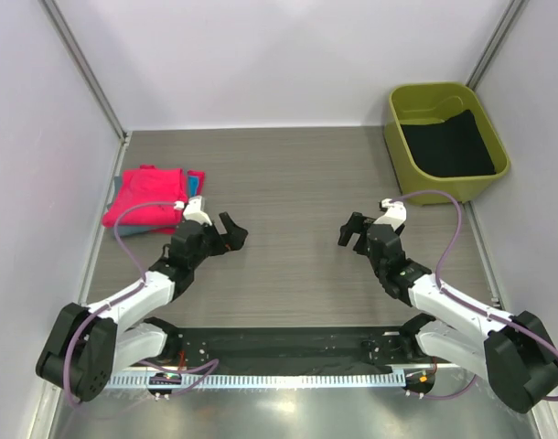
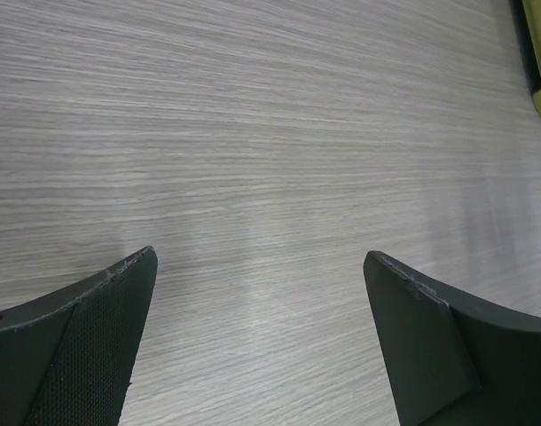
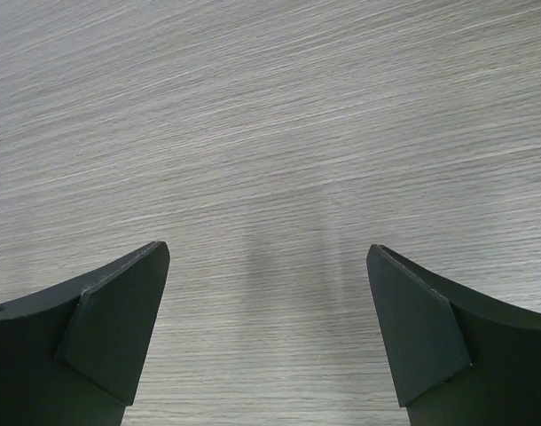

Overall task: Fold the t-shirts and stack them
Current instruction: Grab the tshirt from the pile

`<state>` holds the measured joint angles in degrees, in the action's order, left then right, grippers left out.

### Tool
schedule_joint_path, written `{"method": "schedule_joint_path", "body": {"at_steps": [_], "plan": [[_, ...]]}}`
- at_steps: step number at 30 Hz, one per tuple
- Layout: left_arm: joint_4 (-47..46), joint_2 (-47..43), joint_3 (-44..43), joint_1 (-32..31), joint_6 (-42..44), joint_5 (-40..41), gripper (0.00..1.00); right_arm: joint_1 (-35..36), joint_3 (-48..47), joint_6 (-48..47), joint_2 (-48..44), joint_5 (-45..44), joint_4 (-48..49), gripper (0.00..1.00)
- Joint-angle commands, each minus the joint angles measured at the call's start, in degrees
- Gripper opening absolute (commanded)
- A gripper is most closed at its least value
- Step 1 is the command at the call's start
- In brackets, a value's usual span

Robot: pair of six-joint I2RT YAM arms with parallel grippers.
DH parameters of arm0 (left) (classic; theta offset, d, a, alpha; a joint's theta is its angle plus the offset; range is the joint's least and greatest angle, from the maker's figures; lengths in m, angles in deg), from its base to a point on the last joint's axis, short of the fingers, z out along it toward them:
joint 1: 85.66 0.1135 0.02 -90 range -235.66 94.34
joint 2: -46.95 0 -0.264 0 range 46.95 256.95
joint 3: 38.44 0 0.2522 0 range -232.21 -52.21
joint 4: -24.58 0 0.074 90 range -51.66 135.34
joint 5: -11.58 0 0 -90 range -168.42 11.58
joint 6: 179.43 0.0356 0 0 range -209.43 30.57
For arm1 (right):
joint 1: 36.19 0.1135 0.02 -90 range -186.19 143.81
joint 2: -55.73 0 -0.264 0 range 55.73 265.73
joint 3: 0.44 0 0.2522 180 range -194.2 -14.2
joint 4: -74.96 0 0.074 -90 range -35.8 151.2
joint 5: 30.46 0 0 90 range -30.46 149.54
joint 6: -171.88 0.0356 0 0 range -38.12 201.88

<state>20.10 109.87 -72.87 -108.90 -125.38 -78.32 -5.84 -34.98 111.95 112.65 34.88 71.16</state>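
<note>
Folded hot-pink t-shirts [image 1: 144,199] are stacked at 9 o'clock on the bench [image 1: 288,165], with a blue tee edge [image 1: 194,183] showing on the stack's 3 o'clock side. A black t-shirt [image 1: 451,144] lies inside the olive-green tub [image 1: 394,128] at 1 o'clock. Over bare bench, the left pincer [image 1: 231,233] is spread wide and empty near the stack's 4 o'clock, and the right pincer [image 1: 350,230] is likewise spread and empty at the tub's 7 o'clock, well apart from it.

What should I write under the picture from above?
Left pincer and right pincer open above the table; pink t-shirts stacked left, black t-shirt in tub.
</note>
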Motion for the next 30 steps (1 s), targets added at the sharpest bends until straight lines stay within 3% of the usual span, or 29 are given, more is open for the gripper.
{"method": "schedule_joint_path", "body": {"at_steps": [1, 7, 13, 16, 20, 25, 30], "plan": [[-5.4, 0.8, -1.1, 0.0, 2.0, -3.4, 1.00, 0.0, 0.8, 0.3, -1.2, -1.3, 4.1, 1.00], [-7.9, 1.6, -1.0, 0.1, 2.5, -7.0, 1.00, 0.1, -3.4, 6.1, -1.5, -9.7, -3.1, 1.00], [-9.2, 2.8, -1.6, 0.0, 1.5, -10.0, 0.99, -0.1, -9.1, 0.4, -2.1, -8.2, -7.6, 1.00], [-9.2, 3.7, -1.7, 0.0, 1.4, -10.0, 0.99, -0.6, -18.9, 4.5, -0.8, -12.6, -18.1, 0.98], [-9.4, 4.2, -2.3, 0.0, 1.0, -11.3, 1.00, -6.1, -38.4, 3.9, 5.1, -9.5, -30.9, 0.98], [-8.9, 2.7, -1.7, 0.0, 1.0, -11.2, 1.00, -14.5, -53.5, 1.9, 14.5, -10.6, -36.7, 0.98], [-8.4, 2.1, -1.6, 0.1, 0.6, -10.9, 1.00, -23.7, -69.6, 7.7, 24.9, -11.7, -44.7, 0.95]]}}
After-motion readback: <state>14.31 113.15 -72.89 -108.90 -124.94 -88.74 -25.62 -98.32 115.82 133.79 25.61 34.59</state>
